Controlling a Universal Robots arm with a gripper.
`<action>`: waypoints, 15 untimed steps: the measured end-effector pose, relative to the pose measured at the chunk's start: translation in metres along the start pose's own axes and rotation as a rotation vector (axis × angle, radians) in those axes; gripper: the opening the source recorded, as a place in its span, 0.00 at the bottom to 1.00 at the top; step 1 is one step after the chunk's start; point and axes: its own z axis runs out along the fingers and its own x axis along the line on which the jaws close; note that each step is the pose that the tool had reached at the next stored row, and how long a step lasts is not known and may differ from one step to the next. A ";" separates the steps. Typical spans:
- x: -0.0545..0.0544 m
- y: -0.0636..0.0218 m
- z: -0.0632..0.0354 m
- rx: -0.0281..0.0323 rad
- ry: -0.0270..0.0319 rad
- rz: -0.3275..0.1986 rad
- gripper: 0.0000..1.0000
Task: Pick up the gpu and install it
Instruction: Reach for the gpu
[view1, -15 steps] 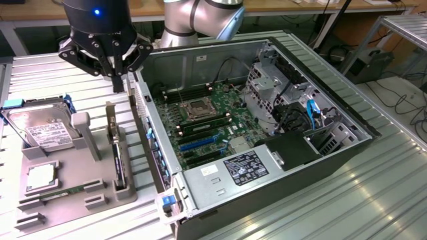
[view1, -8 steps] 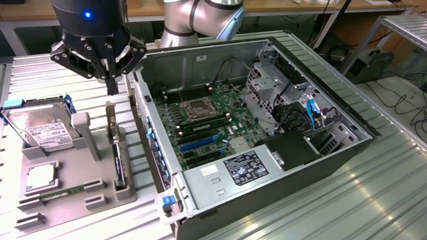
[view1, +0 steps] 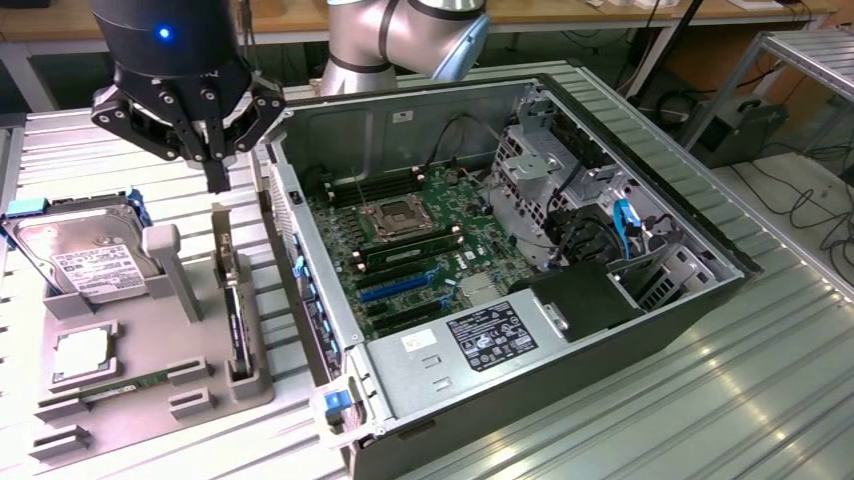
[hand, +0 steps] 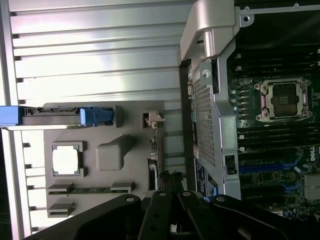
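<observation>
the black gripper (view1: 216, 183) is held shut and empty, the thin dark, silver-bracketed gpu card (view1: 238, 322) stood on edge just below its fingers (view1: 215, 168), so alignment along its top edge is best checked.

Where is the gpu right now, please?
On the exterior view's left, the gpu stands on edge in the grey tray, between the hard drive and the computer case, below the gripper.
</observation>
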 end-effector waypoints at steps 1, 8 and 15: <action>0.000 0.0000 0.0000 0.0000 0.0000 0.000 0.11; 0.002 -0.0001 0.0003 0.0000 0.0000 0.000 0.11; 0.003 -0.0003 0.0005 0.0000 0.0000 0.000 0.11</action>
